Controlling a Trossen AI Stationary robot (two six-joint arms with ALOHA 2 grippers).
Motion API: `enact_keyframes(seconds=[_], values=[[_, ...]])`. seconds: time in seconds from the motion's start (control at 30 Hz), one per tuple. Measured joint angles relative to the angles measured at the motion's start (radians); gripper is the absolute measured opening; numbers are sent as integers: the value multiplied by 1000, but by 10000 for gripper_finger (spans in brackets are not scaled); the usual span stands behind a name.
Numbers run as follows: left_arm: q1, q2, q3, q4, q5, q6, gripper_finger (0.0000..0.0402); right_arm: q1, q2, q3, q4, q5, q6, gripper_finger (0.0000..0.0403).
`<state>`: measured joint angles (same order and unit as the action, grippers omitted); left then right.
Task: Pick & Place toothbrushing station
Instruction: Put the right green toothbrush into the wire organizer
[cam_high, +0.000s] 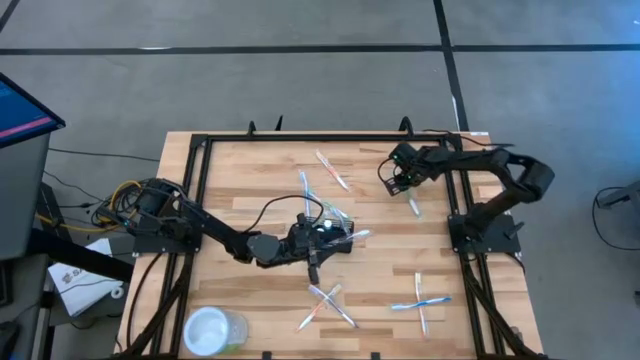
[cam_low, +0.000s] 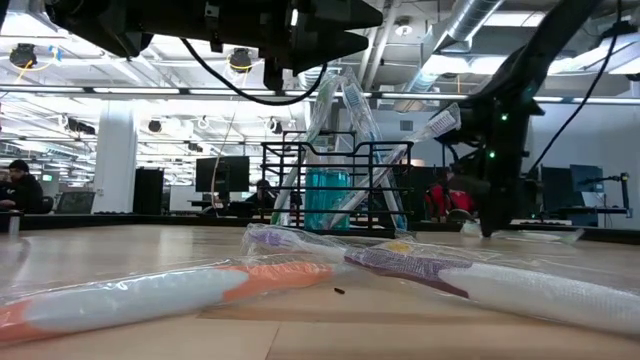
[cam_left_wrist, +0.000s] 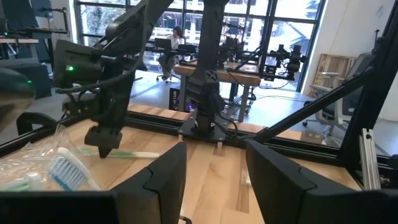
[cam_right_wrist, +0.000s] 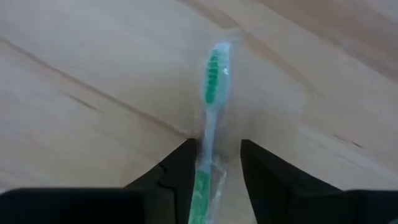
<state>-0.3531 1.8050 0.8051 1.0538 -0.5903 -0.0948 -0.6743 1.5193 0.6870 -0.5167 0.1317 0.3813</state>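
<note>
From above, the black mesh caddy is sitting near the middle of the tabletop, with the left hand held high above it; only the low view is showing the caddy's wire sides and the wrapped toothbrushes leaning out of it. The left wrist view is showing that hand's fingers spread apart with nothing between them, and a wrapped blue brush head to one side.

The right hand is hovering at the far right part of the tabletop over a green toothbrush. Its wrist view is showing what the overhead view cannot: the fingers are parted on either side of the wrapped green toothbrush, which is lying flat on the wood.

A clear cup is standing at the near left corner, and crossed toothbrushes are lying nearby.
</note>
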Motion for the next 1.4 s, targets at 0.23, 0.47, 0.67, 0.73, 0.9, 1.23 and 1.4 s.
enact_keyframes(seconds=[0.23,0.47,0.67,0.73,0.9,1.23,1.4], values=[[0,0,0,0,0,0,159,1,35,13,62,-2,-24,126],[1,0,0,0,0,0,159,4,38,22,65,-11,-41,50],[1,0,0,0,0,0,159,4,37,23,64,-31,-41,16],[1,0,0,0,0,0,159,9,37,23,64,-36,-41,11],[1,0,0,-1,0,0,159,51,-8,18,80,-79,-41,4],[1,0,0,-3,0,0,159,131,-226,16,146,-102,-41,0],[1,0,0,-3,0,0,159,174,-325,-5,216,-110,-36,0]])
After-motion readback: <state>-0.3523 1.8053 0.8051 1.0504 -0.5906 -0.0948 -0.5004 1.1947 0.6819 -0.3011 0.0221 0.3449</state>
